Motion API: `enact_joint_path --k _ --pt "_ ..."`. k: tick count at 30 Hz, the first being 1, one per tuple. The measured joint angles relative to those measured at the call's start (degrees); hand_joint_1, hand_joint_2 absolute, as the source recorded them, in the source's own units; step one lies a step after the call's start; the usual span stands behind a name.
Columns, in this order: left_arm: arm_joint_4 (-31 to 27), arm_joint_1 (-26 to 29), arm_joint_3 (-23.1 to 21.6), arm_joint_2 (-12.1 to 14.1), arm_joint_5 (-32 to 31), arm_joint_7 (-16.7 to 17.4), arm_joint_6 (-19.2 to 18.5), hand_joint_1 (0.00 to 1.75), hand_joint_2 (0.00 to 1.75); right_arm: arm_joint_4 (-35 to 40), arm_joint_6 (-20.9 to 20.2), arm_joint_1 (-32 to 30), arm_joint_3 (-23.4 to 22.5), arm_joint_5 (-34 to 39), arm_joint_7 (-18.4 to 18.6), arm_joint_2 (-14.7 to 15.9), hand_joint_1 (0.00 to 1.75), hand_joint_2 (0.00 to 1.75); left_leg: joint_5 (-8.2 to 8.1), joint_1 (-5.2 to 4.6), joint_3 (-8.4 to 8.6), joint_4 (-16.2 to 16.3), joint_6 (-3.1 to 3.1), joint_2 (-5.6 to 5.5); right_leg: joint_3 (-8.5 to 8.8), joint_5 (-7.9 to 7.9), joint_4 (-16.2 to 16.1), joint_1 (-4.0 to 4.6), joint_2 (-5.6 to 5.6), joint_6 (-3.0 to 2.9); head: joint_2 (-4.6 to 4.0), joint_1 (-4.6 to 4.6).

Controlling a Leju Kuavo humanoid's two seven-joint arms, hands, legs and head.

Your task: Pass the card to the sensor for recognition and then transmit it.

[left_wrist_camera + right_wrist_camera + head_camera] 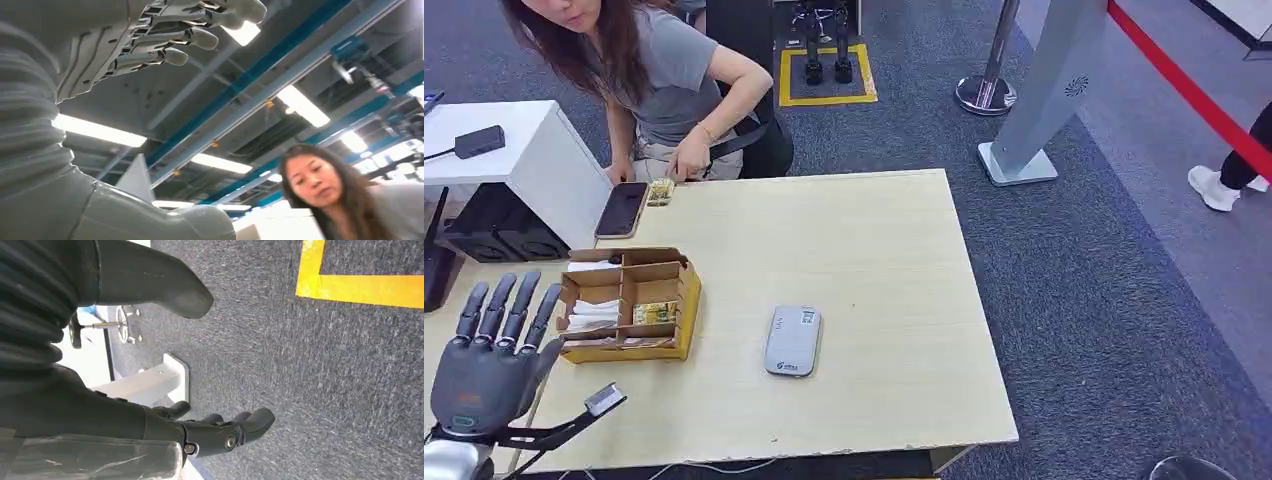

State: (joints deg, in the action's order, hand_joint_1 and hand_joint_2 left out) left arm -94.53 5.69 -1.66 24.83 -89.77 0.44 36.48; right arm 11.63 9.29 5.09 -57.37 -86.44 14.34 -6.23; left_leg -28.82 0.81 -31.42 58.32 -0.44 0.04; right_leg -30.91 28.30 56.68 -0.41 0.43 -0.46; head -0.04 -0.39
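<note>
Card (654, 313): small yellowish patterned piece, lying in the lower right compartment of the cardboard organiser box (686, 300), near the table's left side; judged to be the task's item, though its print is too small to read. A similar piece (660, 190) sits at the far edge beside a dark phone (621, 209), just under the person's hand (687, 162), probably staged or being handled there. Sensor (792, 340): flat grey reader, face up near mid-table, to the right of the box and apart from it, likely set within easy reach for the presenting step. Box contents: white paper or slips in the left compartments; upper right compartment appears bare. Left hand (489, 352): raised at the table's near left corner, palm forward, fingers straight and spread, holding nothing; well placed, by judgement, to come down to the box. Right hand (220, 427): hanging over grey carpet with a yellow floor marking, fingers extended, nothing in them. Table (894, 260): pale wood top.
</note>
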Motion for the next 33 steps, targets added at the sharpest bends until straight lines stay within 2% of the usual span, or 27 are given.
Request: enact_joint_path --k 2,5,6,8,10,12,13,15,17,20,21,22,25,33 --pt "-1.1 1.1 2.8 -1.5 0.0 -3.8 0.0 0.0 1.75 0.0 0.0 0.0 0.0 0.0 0.1 -0.1 0.0 1.75 0.0 -0.01 0.0 0.0 0.0 -0.02 0.02 0.0 0.0 -0.01 -0.03 0.0 0.0 0.0" --pt "-3.1 2.9 8.7 -5.9 0.1 -12.2 0.0 0.0 1.75 0.0 0.1 -0.1 0.0 0.0 0.2 -0.2 0.0 1.75 0.0 0.0 0.0 0.0 0.0 0.0 0.01 0.0 0.0 0.0 -0.02 0.0 0.0 0.02" --pt "-3.6 3.4 10.4 -7.3 0.1 -13.9 0.0 0.0 1.75 0.0 0.1 -0.2 -0.1 0.0 0.3 -0.2 0.0 1.75 0.0 -0.01 0.0 0.0 0.0 0.0 0.01 0.0 0.0 -0.01 -0.02 0.0 0.0 0.02" --pt "-4.2 4.3 13.8 -9.5 0.1 -15.8 0.0 0.0 1.75 0.0 0.2 -0.2 -0.1 0.0 0.4 -0.3 0.0 1.75 0.0 0.0 0.0 0.0 0.0 -0.01 0.01 0.0 0.0 0.0 -0.03 0.0 0.0 0.02" --pt "-4.2 5.0 16.6 -11.0 0.1 -16.2 0.0 0.0 1.75 0.0 0.2 -0.2 -0.1 0.2 0.4 -0.3 0.0 1.75 -0.01 0.0 0.0 0.0 0.0 -0.01 0.0 0.0 0.0 0.0 -0.03 0.0 0.0 0.0" --pt "-3.8 5.4 18.4 -11.4 0.1 -14.6 0.0 0.0 1.75 0.0 0.3 -0.2 -0.2 0.1 0.5 -0.3 0.0 1.75 -0.01 0.02 -0.01 0.0 0.0 -0.03 0.0 0.01 0.0 0.0 -0.06 0.0 0.0 0.0" --pt "-3.5 5.4 18.8 -11.4 0.1 -12.7 0.0 0.0 1.75 0.0 0.3 -0.2 -0.2 0.0 0.5 -0.3 0.0 1.75 0.0 0.02 0.0 0.0 0.0 -0.06 -0.01 0.01 0.0 0.0 -0.08 0.0 0.0 0.02" --pt "-0.8 5.0 18.1 -9.7 0.1 -4.1 -0.2 0.0 1.75 0.0 0.2 -0.1 -0.1 -0.1 0.5 -0.3 0.0 1.75 0.0 0.05 0.03 0.0 -0.01 -0.04 -0.03 0.0 0.0 0.0 -0.07 -0.01 0.0 0.0" --pt "2.5 4.2 15.1 -5.9 0.0 5.8 -0.4 0.0 1.75 0.0 0.2 -0.1 -0.2 -0.1 0.5 -0.3 0.0 1.75 0.05 0.11 0.02 0.0 -0.07 -0.04 -0.05 -0.01 0.0 0.02 -0.07 -0.02 0.0 0.0" --pt "6.4 2.2 10.1 -2.4 -0.1 12.5 -0.7 0.0 1.75 0.0 0.2 -0.1 -0.2 -0.2 0.3 -0.3 0.0 1.75 0.07 0.11 0.03 0.0 -0.1 -0.08 -0.01 -0.01 0.0 0.02 -0.1 -0.03 0.0 0.0" --pt "8.0 1.4 8.5 -1.4 -0.1 13.6 -0.8 0.0 1.75 0.0 0.2 -0.1 -0.2 -0.2 0.3 -0.3 0.0 1.75 0.08 0.11 0.02 0.0 -0.11 -0.08 -0.01 -0.02 0.1 0.02 -0.1 -0.03 0.0 -0.02" --pt "9.4 0.6 6.8 -0.6 -0.1 14.3 -0.9 0.0 1.75 0.0 0.2 0.0 -0.2 -0.3 0.3 -0.3 0.0 1.75 0.09 0.1 0.02 0.0 -0.13 -0.08 0.0 -0.04 0.1 0.02 -0.1 -0.06 0.0 -0.04" --pt "13.9 -2.1 4.0 0.3 -0.1 13.4 -0.9 0.0 1.75 0.0 0.2 0.0 -0.2 -1.0 0.3 -0.3 0.0 1.75 0.11 0.1 0.02 0.0 -0.15 -0.04 -0.01 -0.08 0.1 0.02 -0.06 -0.12 0.0 -0.02" --pt "23.8 -9.0 2.4 -0.9 0.0 5.2 -0.5 0.0 1.75 0.0 0.0 0.0 -0.1 -1.2 0.4 -0.3 0.0 1.75 0.11 0.06 0.01 0.0 -0.14 -0.06 -0.03 -0.08 0.0 0.02 -0.08 -0.11 0.0 -0.02"
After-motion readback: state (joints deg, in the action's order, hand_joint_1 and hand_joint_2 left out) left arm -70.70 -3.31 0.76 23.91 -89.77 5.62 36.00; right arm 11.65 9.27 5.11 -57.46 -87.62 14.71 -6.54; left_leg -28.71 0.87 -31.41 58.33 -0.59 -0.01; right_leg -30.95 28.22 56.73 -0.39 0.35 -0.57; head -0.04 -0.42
